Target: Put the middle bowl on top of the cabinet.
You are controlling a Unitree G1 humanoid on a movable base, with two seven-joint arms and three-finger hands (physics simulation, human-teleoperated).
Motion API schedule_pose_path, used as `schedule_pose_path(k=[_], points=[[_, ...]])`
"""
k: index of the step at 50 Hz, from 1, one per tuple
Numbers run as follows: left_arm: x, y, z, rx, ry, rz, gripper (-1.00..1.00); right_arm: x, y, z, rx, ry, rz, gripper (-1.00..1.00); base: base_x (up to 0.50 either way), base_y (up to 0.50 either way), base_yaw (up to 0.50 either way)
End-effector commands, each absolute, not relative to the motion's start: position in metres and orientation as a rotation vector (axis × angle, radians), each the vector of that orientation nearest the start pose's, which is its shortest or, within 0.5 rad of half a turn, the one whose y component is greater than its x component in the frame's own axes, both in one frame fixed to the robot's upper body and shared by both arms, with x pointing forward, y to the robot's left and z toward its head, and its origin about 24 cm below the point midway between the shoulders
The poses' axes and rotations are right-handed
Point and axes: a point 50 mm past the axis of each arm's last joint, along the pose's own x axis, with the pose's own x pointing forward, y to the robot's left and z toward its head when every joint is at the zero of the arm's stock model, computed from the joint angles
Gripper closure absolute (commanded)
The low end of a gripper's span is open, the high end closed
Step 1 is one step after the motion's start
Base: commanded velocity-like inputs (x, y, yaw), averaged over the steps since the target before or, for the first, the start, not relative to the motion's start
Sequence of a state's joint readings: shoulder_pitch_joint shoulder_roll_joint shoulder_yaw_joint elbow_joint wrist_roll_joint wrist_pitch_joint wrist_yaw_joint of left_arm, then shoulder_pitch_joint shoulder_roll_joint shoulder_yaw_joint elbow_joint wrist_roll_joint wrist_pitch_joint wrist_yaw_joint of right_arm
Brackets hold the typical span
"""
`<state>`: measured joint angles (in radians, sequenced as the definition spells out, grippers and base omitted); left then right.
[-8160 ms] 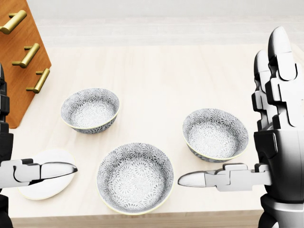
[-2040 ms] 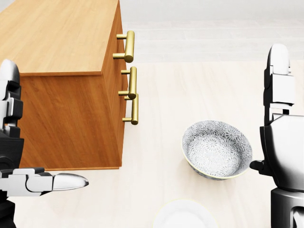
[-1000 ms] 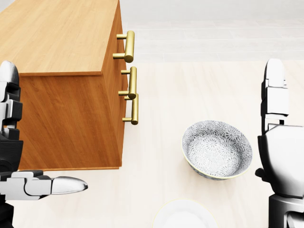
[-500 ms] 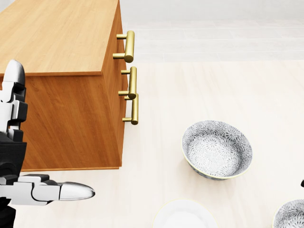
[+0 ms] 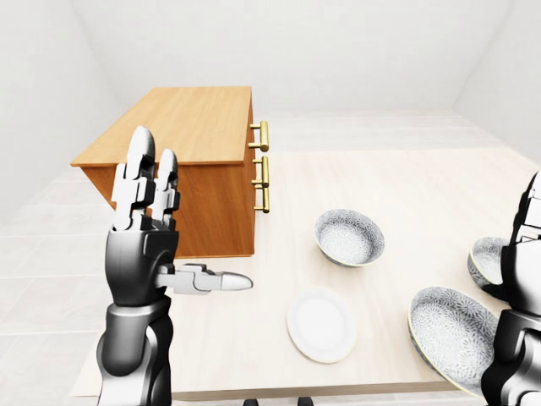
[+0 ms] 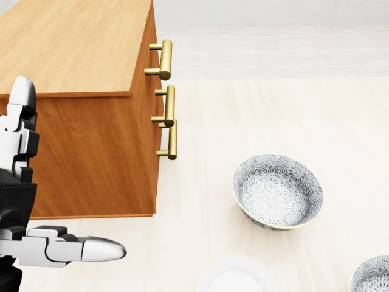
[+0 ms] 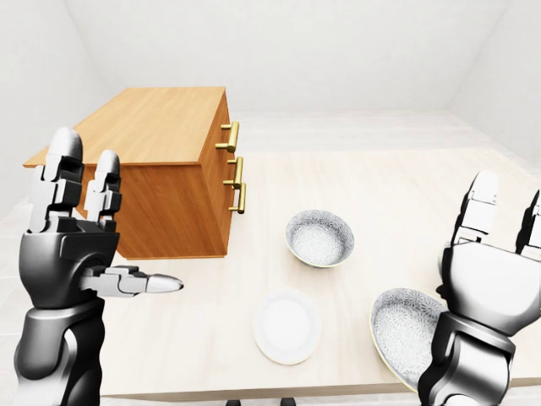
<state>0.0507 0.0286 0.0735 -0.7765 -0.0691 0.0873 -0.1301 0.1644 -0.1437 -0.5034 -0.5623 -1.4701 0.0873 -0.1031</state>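
Tabletop (image 5: pixel 406 182) of pale wood, filling most of both eye views. At its left end a wooden cabinet (image 5: pixel 190 127), upright, drawer face turned toward the views' right. At the left of the left-eye view the robot's left hand (image 5: pixel 139 266), raised beside the cabinet, two fingers (image 5: pixel 139 161) upright and slightly apart, thumb (image 5: pixel 215 282) pointing out to the right, spread wide and empty. At the right of the right-eye view the robot's right hand (image 7: pixel 486 283), raised, fingers (image 7: pixel 480 207) upright and parted, likewise spread and closed on no object, forearm overlapping the right rim of the middle bowl in the picture; contact there impossible to tell. Next in size the middle bowl (image 7: pixel 401 334), grey floral pattern with a pale rim, upright on the tabletop near the bottom right of both eye views, well apart from the cabinet, cut off by the bottom right corner of the head view. Smaller in the picture, a second patterned bowl (image 5: pixel 349 237), upright near the table's middle, between cabinet and middle bowl. At the right edge of the left-eye view a third patterned bowl (image 5: pixel 484 262), partly hidden behind the right hand. Flat on the tabletop a white plate (image 5: pixel 319 324), just left of the middle bowl, below the second bowl in the picture, touching neither. On the cabinet's drawer face three brass handles (image 5: pixel 262 172), stacked one above another.
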Motion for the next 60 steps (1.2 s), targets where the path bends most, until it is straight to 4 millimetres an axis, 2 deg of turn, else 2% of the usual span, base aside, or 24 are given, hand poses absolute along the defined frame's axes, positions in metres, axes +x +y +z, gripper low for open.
schedule_pose_path(k=[1, 9, 18, 22, 26, 31, 33, 39, 43, 44, 45, 50, 51, 55, 60], points=[[0.195, 0.157, 0.193, 0.043, -0.641, -0.092, -1.0, 0.159, -0.293, 0.161, -1.751, 0.024, -0.933, -1.0, 0.0, 0.0, 0.0], [0.196, 0.156, 0.19, 0.04, -0.629, -0.094, -1.0, 0.153, -0.312, 0.15, -1.768, 0.104, -0.954, -1.0, 0.0, 0.0, 0.0], [0.196, 0.157, 0.191, 0.043, -0.632, -0.085, -1.0, 0.152, -0.322, 0.147, -1.782, 0.141, -0.962, -1.0, 0.0, 0.0, 0.0], [0.196, 0.157, 0.191, 0.053, -0.631, -0.084, -1.0, 0.158, -0.326, 0.136, -1.77, 0.157, -0.948, -1.0, 0.0, 0.0, 0.0], [0.197, 0.159, 0.191, 0.049, -0.633, -0.079, -1.0, 0.162, -0.331, 0.136, -1.775, 0.153, -0.944, -1.0, 0.0, 0.0, 0.0], [0.198, 0.152, 0.185, 0.047, -0.6, -0.108, -1.0, 0.171, -0.341, 0.128, -1.864, 0.185, -0.91, -1.0, 0.0, 0.0, 0.0], [0.197, 0.153, 0.185, 0.047, -0.602, -0.108, -1.0, 0.172, -0.347, 0.124, -1.837, 0.197, -0.912, -1.0, 0.0, 0.0, 0.0], [0.198, 0.151, 0.183, 0.046, -0.59, -0.117, -1.0, 0.167, -0.361, 0.126, -1.848, 0.225, -0.925, -1.0, 0.0, 0.0, 0.0], [0.195, 0.149, 0.185, 0.041, -0.604, -0.129, -1.0, 0.162, -0.37, 0.117, -1.82, 0.253, -0.94, -1.0, 0.0, 0.0, 0.0], [0.195, 0.148, 0.185, 0.043, -0.601, -0.133, -1.0, 0.164, -0.369, 0.114, -1.953, 0.247, -0.9, -1.0, 0.0, 0.0, 0.0], [0.196, 0.147, 0.183, 0.039, -0.592, -0.138, -1.0, 0.162, -0.374, 0.112, -1.824, 0.273, -0.933, -1.0, 0.0, 0.0, 0.0], [0.196, 0.14, 0.176, 0.037, -0.557, -0.169, -1.0, 0.163, -0.379, 0.113, -1.852, 0.27, -0.926, -1.0, 0.0, 0.0, 0.0], [0.195, 0.139, 0.177, 0.036, -0.563, -0.178, -1.0, 0.165, -0.379, 0.108, -1.916, 0.262, -0.903, -1.0, 0.0, 0.0, 0.0], [0.195, 0.136, 0.176, 0.038, -0.557, -0.192, -1.0, 0.164, -0.385, 0.112, -1.843, 0.264, -0.938, -1.0, 0.0, 0.0, 0.0], [0.193, 0.136, 0.178, 0.041, -0.567, -0.198, -1.0, 0.166, -0.39, 0.112, -1.846, 0.271, -0.933, -1.0, 0.0, 0.0, 0.0]])
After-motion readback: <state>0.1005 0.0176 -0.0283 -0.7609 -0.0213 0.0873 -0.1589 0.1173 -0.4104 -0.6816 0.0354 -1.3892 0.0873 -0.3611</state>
